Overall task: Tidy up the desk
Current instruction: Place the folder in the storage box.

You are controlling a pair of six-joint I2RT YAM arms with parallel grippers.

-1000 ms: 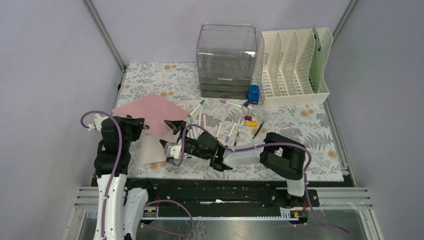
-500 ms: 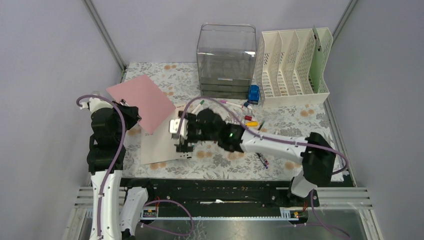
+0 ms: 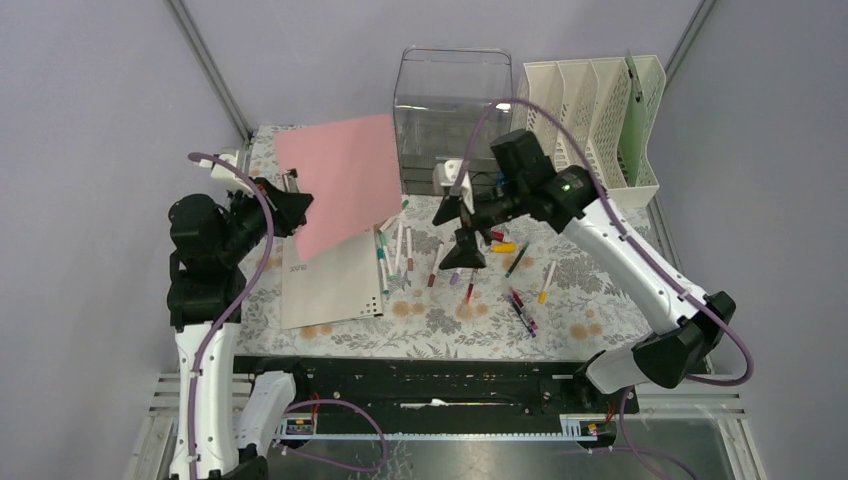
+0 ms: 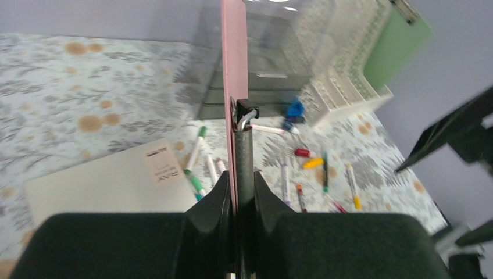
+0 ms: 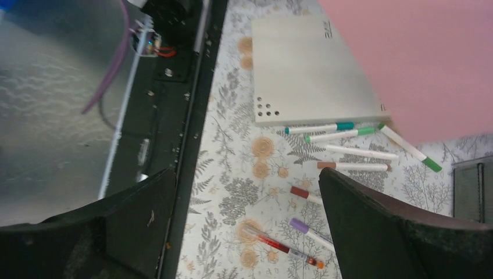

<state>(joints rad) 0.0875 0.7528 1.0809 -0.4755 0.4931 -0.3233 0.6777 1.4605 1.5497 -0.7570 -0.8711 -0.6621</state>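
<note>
Near edge first: one black rail (image 3: 450,370) fronts the desk (image 3: 620,300), whose long axis runs left to right across the top view. On its cloth one beige notebook (image 3: 330,285) lies flat beside a scatter of pens (image 3: 505,246) too jumbled to count; above them the left pincer (image 3: 295,205) clamps one pink sheet (image 3: 345,180) aloft, and the right pincer (image 3: 455,230) hovers spread wide, gripping nothing. At the back stand one clear box (image 3: 450,110) and one white file rack (image 3: 585,130).
</note>
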